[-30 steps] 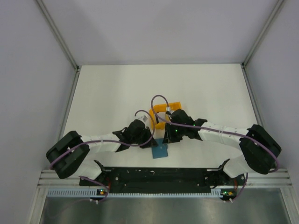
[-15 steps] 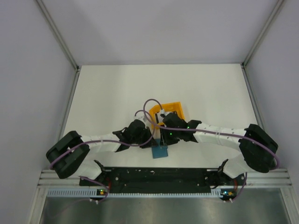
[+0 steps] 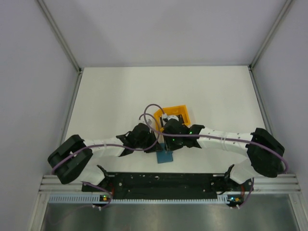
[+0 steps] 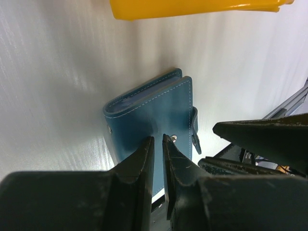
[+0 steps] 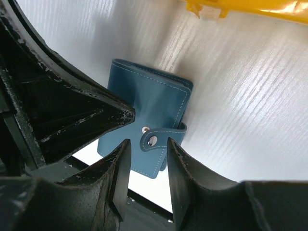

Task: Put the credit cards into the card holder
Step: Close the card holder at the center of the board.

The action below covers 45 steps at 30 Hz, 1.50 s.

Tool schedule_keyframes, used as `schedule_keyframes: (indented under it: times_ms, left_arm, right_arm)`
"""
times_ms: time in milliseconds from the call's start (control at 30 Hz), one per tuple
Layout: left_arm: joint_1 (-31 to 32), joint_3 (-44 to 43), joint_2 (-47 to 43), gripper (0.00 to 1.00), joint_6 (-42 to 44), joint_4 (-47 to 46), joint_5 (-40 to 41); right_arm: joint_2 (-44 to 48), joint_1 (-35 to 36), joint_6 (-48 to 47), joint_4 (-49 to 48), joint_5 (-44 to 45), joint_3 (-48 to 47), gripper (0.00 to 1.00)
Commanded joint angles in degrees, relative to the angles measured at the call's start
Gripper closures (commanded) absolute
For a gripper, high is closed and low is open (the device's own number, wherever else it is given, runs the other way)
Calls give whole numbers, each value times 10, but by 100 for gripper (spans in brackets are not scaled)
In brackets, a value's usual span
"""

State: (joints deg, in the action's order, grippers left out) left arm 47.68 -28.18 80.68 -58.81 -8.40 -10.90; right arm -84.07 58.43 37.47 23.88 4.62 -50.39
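Though glossy, white tabletop (image 3: 110, 96); grey walls (image 3: 163, 29).

The card holder (image 5: 149, 103) is teal-blue, with pale stitching along its edges and a silver snap (image 5: 152, 140) on its strap. The tray (image 5: 269, 9) is orange-yellow. The table (image 5: 240, 96) is white, faintly streaked. My fingers (image 5: 113, 183) are scuffed black.

Teal-blue card holder (image 5: 149, 106) — covers shut, snap strap undone — flat on the white table (image 5: 250, 120)
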Motion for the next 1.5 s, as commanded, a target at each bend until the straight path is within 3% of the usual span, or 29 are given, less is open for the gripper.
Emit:
schedule_keyframes:
  times_ms: [0, 233, 400, 467, 600, 733, 1467]
  left_arm:
    - [3, -6, 15, 82, 4, 21, 11]
    - [3, -5, 16, 83, 3, 20, 10]
    - [3, -5, 16, 83, 2, 20, 10]
    - [4, -4, 17, 83, 1, 18, 10]
    - [3, -3, 16, 83, 2, 20, 11]
    - [3, -3, 16, 83, 2, 19, 11]
    - [4, -6, 14, 83, -1, 18, 9]
  right_arm:
    - [-13, 15, -1, -1, 25, -29, 64]
    - [-25, 22, 1, 6, 29, -33, 67]
    - [-21, 27, 0, 8, 41, -37, 78]
    - [-21, 28, -1, 8, 37, -38, 88]
    - [-21, 27, -1, 9, 33, -36, 91]
    - [-25, 28, 1, 8, 28, -37, 100]
    - [-79, 27, 6, 29, 28, -49, 100]
